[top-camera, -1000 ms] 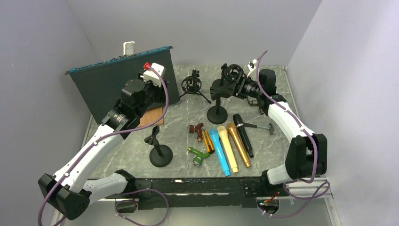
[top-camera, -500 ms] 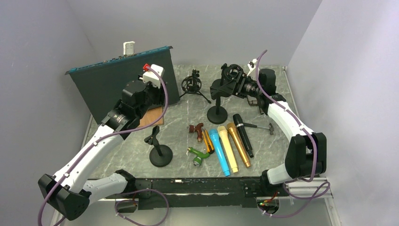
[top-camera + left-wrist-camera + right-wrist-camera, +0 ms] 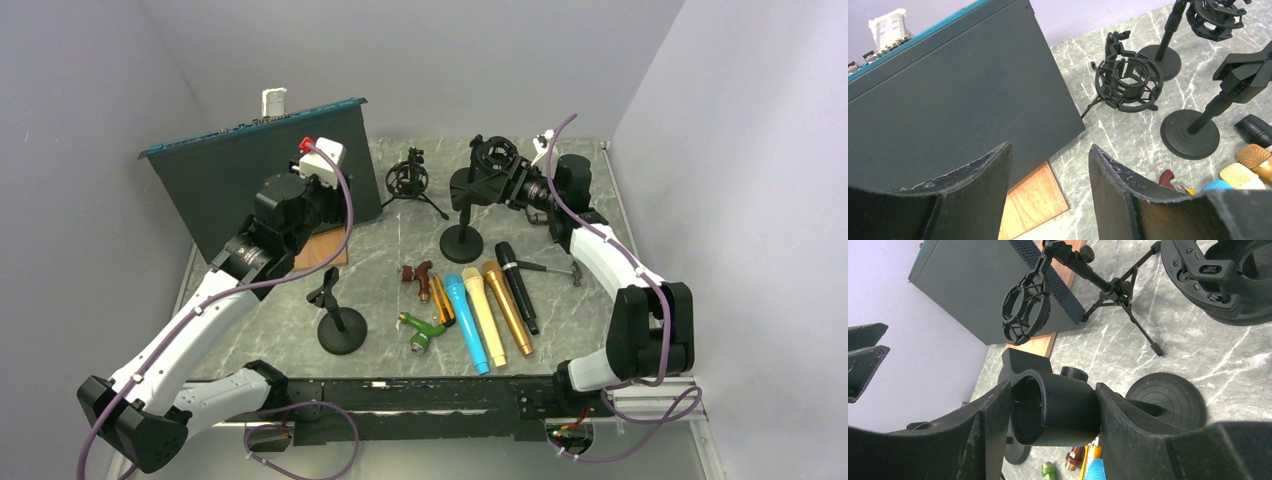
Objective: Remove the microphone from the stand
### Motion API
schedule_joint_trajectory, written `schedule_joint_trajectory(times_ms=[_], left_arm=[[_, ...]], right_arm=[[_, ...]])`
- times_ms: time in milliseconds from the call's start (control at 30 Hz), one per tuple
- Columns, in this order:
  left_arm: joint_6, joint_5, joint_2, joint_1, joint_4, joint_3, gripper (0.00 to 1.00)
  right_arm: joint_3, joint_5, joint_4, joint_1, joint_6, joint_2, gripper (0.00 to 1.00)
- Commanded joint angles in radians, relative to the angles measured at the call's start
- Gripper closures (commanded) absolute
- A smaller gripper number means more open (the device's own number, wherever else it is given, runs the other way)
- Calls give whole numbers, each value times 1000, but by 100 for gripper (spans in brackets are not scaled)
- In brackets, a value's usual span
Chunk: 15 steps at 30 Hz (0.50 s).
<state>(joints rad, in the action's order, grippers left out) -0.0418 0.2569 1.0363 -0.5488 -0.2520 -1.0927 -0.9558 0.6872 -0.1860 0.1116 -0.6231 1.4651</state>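
Right end effector [image 3: 1052, 386]: closed on the hollow black clip [image 3: 1063, 412] atop the round-based stand [image 3: 1168, 397], upper centre of the top view. Risk: pulling here tips or drags the whole stand, its base being unheld. Microphones [image 3: 487, 318]: none visible in the clip; four lie on the counter [image 3: 400, 225], lower centre, well apart from the end effector.

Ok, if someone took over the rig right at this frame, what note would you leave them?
Left pincer: open, empty, raised in front of the dark panel.
Right pincer: shut on the mic clip atop the middle round-base stand.
Things: the clip's tube looks empty; four microphones lie side by side in front of that stand; no holder shows one.
Done: removal, apparently.
Left: confirm, release the clip, withdraw.
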Motion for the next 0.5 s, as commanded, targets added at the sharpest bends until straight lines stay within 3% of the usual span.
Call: schedule_joint_trajectory(times_ms=[0, 100, 200, 467], left_arm=[[-3, 7, -21, 0, 39, 3, 39], [-1, 1, -18, 0, 41, 5, 39], [0, 4, -16, 1, 41, 5, 40], [4, 12, -36, -1, 58, 20, 39]], right_arm=[[68, -117, 283, -3, 183, 50, 39], [-20, -73, 296, -4, 171, 51, 27], [-115, -33, 305, -2, 152, 55, 1], [-346, -138, 501, -4, 221, -32, 0]])
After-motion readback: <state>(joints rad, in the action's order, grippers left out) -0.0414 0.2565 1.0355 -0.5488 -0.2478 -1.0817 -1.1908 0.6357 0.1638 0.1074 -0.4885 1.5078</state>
